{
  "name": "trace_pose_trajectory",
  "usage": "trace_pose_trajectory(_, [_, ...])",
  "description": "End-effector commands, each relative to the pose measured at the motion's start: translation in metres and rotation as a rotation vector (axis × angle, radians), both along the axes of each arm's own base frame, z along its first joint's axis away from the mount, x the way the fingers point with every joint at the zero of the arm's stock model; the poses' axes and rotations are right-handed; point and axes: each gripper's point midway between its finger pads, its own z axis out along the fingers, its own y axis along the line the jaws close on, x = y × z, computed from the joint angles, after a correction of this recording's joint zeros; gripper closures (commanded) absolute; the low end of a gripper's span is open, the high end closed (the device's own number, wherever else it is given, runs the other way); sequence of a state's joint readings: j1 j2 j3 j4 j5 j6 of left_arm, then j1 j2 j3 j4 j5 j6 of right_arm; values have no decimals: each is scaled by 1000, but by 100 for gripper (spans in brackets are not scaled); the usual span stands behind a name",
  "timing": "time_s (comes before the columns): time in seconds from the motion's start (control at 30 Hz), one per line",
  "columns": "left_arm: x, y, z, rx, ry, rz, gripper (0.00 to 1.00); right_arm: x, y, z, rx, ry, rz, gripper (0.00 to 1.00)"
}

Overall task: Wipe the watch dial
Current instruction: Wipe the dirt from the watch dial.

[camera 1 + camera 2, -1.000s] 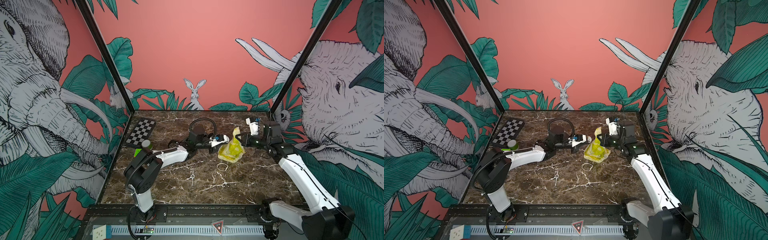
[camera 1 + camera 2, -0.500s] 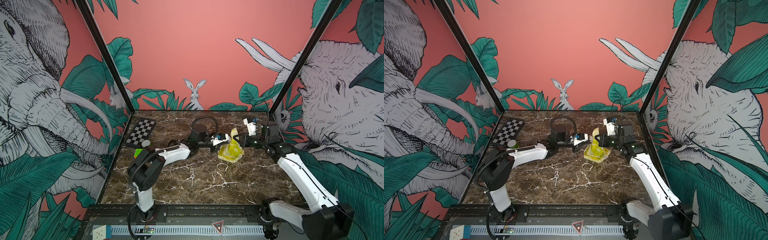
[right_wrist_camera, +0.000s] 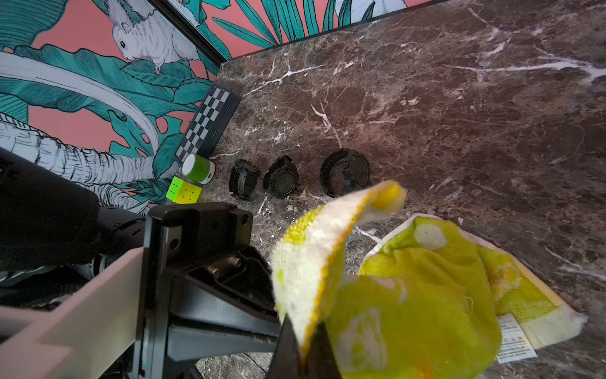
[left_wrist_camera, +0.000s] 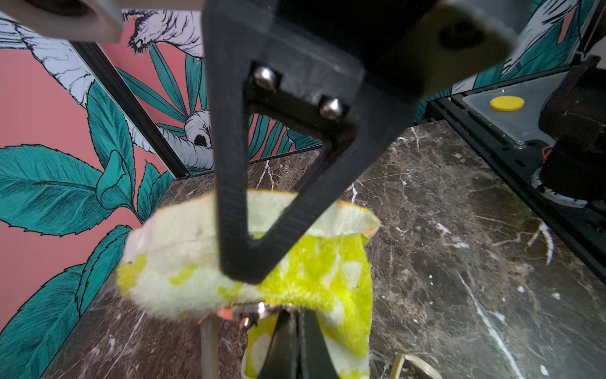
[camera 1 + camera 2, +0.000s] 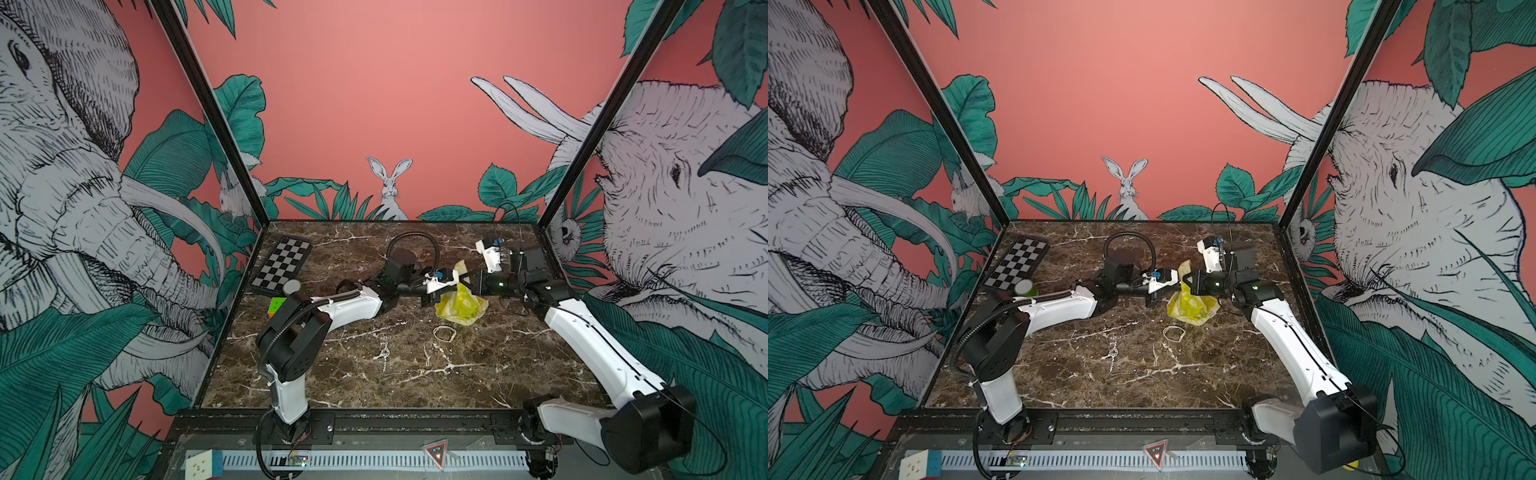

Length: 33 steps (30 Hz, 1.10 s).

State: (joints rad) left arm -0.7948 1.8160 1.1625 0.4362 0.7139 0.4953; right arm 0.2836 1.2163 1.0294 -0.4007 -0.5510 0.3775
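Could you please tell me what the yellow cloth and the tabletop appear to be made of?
The yellow cloth looks like terry towelling: it has a fuzzy looped pile, soft folds, a stitched pale hem and a sewn-in care label. The tabletop looks like polished brown marble or a marble-print laminate, with white veins on a mottled dark ground and a slight sheen. The pictures do not show which.

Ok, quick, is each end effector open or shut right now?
Left end effector: closed, seemingly on the watch, mostly hidden under the yellow cloth.
Right end effector: closed on the yellow cloth.
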Motion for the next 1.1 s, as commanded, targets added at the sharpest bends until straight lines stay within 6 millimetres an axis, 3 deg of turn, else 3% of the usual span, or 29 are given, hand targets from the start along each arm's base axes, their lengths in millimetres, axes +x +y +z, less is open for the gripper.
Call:
trace_pose_trajectory(0.0, [-10, -7, 26, -62, -66, -56, 100, 11, 3, 11, -14, -55, -8, 100])
trace_pose_trajectory(0.23, [-14, -4, 38, -84, -81, -64, 100, 18, -12, -16, -113, -7, -78, 100])
trace_pose_trajectory(0.43, [-18, -1, 42, -90, -91, -66, 100, 20, -22, -17, -164, -12, -111, 100])
trace_pose_trajectory(0.83, [-25, 10, 32, -65, -94, -46, 100, 3, -41, 17, -185, -83, -127, 100])
trace_pose_trajectory(1.07, [-21, 8, 27, -53, -85, -43, 100, -11, -27, 50, -79, -161, -57, 100])
